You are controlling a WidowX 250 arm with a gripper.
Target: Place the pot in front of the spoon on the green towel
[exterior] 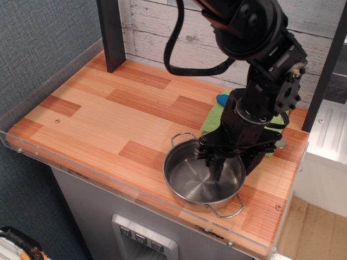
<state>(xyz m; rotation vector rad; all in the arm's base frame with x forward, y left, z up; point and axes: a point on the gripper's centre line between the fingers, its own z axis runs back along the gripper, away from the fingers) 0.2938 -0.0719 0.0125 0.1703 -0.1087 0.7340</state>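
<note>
I see my gripper (226, 164) hanging over the far rim of the pot (203, 179), fingers spread apart, holding nothing. The pot sits on the wooden counter (108, 108) just in front of the green towel (212, 119), close to the counter's near edge. The spoon (222, 99) shows its blue handle tip and the end of its metal bowl behind the arm. Left of the pot lies open wood.
</note>
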